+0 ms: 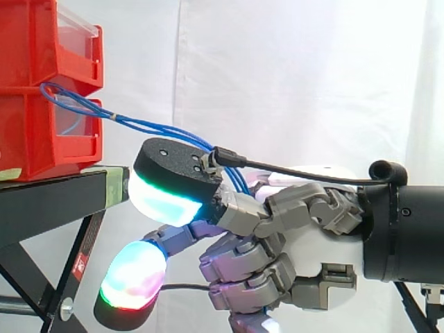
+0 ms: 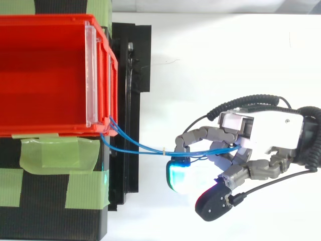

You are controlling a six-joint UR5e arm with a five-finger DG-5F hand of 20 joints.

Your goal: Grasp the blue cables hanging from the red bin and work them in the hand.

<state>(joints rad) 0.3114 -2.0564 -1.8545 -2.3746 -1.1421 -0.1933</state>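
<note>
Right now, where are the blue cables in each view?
Side view: cables slope from the bin, upper left, down to the fingers at centre.
Top view: cables run right from the lower right corner of the bin to the fingers.
Shared landmark: the bin edge where they leave.

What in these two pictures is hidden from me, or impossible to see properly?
- Where the blue cables end: in the side view they vanish behind a fingertip pad; in the top view they run under the robot hand's curled fingers.
- How the cables are fastened to the red bin: in the top view its rim covers the spot.
- The robot hand's lowest fingers: the side view's bottom edge cuts them off.
</note>
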